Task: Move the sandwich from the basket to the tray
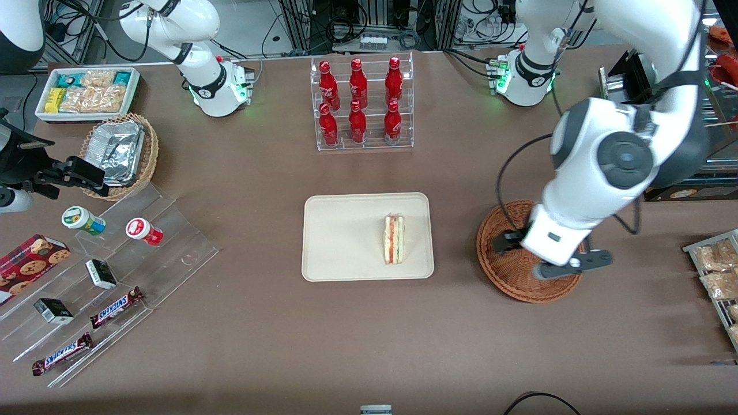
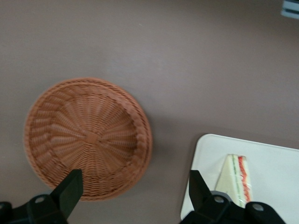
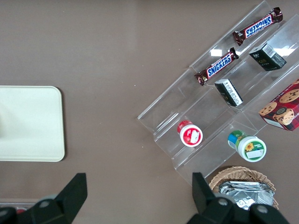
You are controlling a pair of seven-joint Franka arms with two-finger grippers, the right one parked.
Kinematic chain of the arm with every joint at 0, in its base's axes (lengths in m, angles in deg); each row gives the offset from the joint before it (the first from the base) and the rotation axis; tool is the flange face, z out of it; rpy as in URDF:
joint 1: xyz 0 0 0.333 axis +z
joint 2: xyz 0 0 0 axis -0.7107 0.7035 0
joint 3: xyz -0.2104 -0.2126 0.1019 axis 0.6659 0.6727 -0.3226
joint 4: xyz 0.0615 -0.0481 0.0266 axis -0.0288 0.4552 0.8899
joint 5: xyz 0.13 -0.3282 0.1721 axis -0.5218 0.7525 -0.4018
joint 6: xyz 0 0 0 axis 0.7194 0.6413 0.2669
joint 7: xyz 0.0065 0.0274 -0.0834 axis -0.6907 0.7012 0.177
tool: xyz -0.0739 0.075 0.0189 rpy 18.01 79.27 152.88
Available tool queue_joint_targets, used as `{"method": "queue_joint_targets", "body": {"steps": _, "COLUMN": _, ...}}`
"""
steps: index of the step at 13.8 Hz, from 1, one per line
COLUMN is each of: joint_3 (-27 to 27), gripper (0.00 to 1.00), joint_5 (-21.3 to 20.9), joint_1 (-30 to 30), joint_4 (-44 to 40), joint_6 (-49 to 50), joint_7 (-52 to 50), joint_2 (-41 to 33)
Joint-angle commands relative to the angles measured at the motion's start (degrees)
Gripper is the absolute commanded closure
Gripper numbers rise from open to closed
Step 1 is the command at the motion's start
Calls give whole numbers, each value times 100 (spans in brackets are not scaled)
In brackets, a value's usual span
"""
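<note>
The sandwich (image 1: 394, 239) (image 2: 238, 179), a white wedge with red and green layers, lies on the cream tray (image 1: 340, 236) (image 2: 280, 163), at the tray's end nearest the basket. The reddish-brown wicker basket (image 1: 507, 276) (image 2: 88, 137) stands beside the tray toward the working arm's end of the table and has nothing in it. My gripper (image 1: 510, 242) (image 2: 134, 189) hovers above the basket's edge that faces the tray. It is open with nothing between its fingers; bare table shows through the gap.
A clear rack of red bottles (image 1: 360, 104) stands farther from the front camera than the tray. A stepped acrylic shelf (image 1: 173, 242) with snacks, a tan basket of foil containers (image 1: 118, 150) and a white snack bin (image 1: 86, 92) lie toward the parked arm's end. Packaged snacks (image 1: 718, 271) sit at the working arm's end.
</note>
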Motion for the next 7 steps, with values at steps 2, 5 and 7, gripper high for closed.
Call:
{"method": "queue_joint_targets", "body": {"steps": 2, "joint_3": 80, "gripper": 0, "joint_5": 221, "joint_1": 542, "joint_4": -370, "joint_6": 885, "joint_7": 568, "joint_2": -177}}
{"method": "queue_joint_targets", "body": {"steps": 5, "joint_3": 71, "gripper": 0, "joint_5": 300, "joint_1": 945, "joint_4": -635, "joint_6": 1564, "joint_7": 1572, "joint_2": -185}}
{"method": "queue_joint_targets", "body": {"steps": 7, "joint_3": 62, "gripper": 0, "joint_5": 301, "joint_1": 1053, "joint_4": -749, "joint_6": 1880, "joint_7": 1617, "joint_2": -273}}
